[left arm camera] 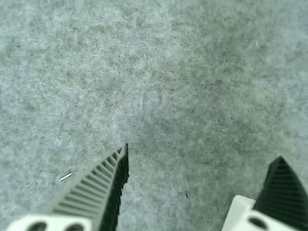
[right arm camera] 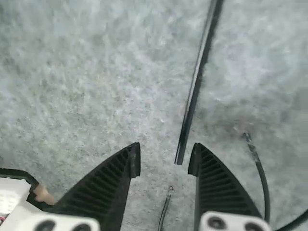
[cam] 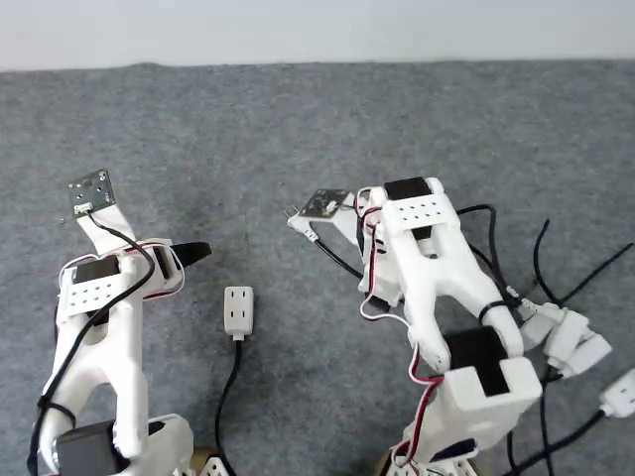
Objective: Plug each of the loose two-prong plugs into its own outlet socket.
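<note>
A white outlet strip [cam: 238, 309] lies on the grey carpet between the two arms, its black cord running toward the near edge. My left gripper [cam: 187, 258] hangs just left of it; the left wrist view has this gripper [left arm camera: 202, 161] open over bare carpet with nothing between its fingers. A white two-prong plug [cam: 303, 225] lies by my right arm's wrist, prongs pointing left. My right gripper [right arm camera: 166, 161] is open, and a black cord [right arm camera: 197, 82] runs away from the gap between its fingertips. Several more white plugs [cam: 568, 337] lie at the right.
Tangled black cords [cam: 541, 263] spread over the carpet to the right of my right arm. Another white outlet strip sits at the right edge. A thin dark wire [right arm camera: 256, 159] curves beside my right gripper. The far carpet is open floor.
</note>
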